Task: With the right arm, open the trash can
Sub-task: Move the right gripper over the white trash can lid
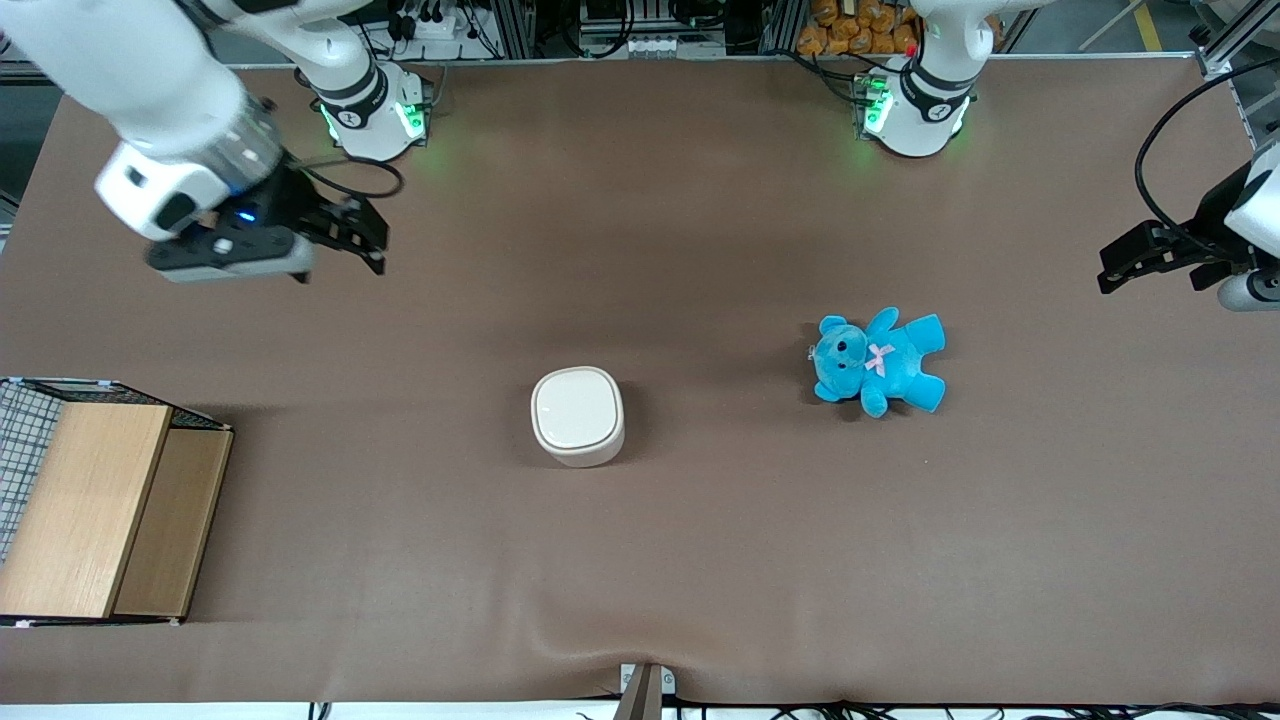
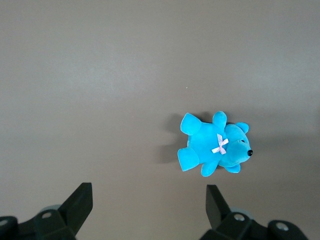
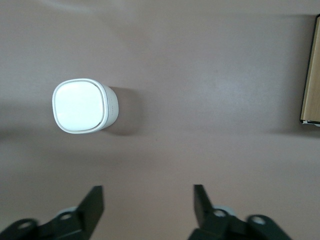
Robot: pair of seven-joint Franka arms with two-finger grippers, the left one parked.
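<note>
- Gripper [image 1: 368,240] of right arm [image 1: 150,95]: fingers spread wide, holding nothing, high above table [image 1: 700,200].
- Trash can [image 1: 578,416]: lid flat down, well apart from gripper.

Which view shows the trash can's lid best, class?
The right wrist view: the trash can fills more of it, lid shut, gripper open above the table. The front view shows it smaller; the left wrist view misses it.
</note>
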